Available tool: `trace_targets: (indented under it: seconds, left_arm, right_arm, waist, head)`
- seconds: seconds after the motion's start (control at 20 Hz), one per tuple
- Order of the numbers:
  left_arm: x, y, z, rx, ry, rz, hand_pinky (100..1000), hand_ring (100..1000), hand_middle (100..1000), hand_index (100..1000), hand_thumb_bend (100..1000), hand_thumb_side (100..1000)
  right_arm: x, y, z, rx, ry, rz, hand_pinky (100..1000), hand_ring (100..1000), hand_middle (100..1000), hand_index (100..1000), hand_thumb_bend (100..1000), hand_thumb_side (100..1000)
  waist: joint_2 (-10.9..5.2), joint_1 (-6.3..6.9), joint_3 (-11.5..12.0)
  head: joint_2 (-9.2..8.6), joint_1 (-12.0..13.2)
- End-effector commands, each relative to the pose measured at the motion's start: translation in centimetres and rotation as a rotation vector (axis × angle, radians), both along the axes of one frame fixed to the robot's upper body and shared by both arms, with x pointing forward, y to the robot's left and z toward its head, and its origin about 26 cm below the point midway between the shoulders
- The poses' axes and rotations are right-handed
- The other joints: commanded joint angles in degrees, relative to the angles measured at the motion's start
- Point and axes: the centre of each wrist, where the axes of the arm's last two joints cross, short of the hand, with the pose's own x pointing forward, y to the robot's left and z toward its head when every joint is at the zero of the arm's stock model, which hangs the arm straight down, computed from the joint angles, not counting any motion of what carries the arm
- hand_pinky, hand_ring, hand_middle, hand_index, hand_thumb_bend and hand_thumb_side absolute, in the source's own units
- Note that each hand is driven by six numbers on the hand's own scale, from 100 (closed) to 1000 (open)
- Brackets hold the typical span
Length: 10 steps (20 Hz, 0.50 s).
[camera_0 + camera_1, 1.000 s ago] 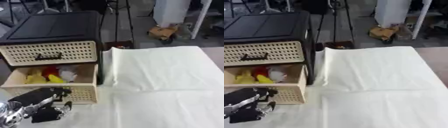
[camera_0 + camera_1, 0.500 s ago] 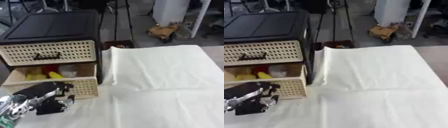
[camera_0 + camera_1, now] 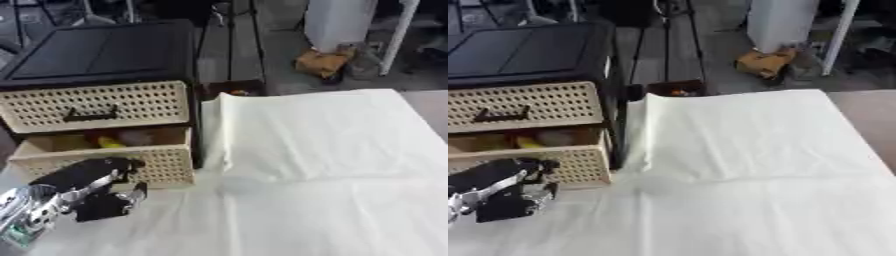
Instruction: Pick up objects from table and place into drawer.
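Left hand (image 3: pixel 92 192): fingers curled, holding nothing, just before the lower drawer's front.
Lower drawer (image 3: pixel 149 162): partly open, left of the counter, under a closed upper drawer (image 3: pixel 96 106).
Objects (image 3: pixel 109 142): yellow and red shapes inside the lower drawer.
Counter (image 3: pixel 332 170): covered by a white cloth.

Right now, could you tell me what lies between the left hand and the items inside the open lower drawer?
Only the drawer's perforated cream front panel. The left hand is against it, with the yellow and red items behind it, clearest in the left eye view.
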Motion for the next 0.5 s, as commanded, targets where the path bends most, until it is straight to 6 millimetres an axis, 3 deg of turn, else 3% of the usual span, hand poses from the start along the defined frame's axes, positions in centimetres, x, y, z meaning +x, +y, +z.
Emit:
trace_targets:
  seconds: [0.05, 0.5]
  left_arm:
    - [0.7, 1.3, 0.9, -0.003, -0.035, 0.049, 230, 410, 947, 1000, 100, 1000]
    - [2.6, 1.7, 0.8, -0.062, -0.024, 0.078, 237, 408, 931, 1000, 100, 1000]
  right_arm:
    - [-0.6, 0.1, 0.9, -0.018, -0.038, 0.000, 422, 497, 447, 623, 100, 867]
    - [-0.6, 0.2, 0.9, -0.016, -0.037, 0.006, 421, 496, 446, 623, 100, 866]
  waist:
    - [-1.00, -0.07, 0.0]
    - [-0.76, 0.22, -0.7]
  head:
    - [-0.89, 0.3]
    - [-1.15, 0.5]
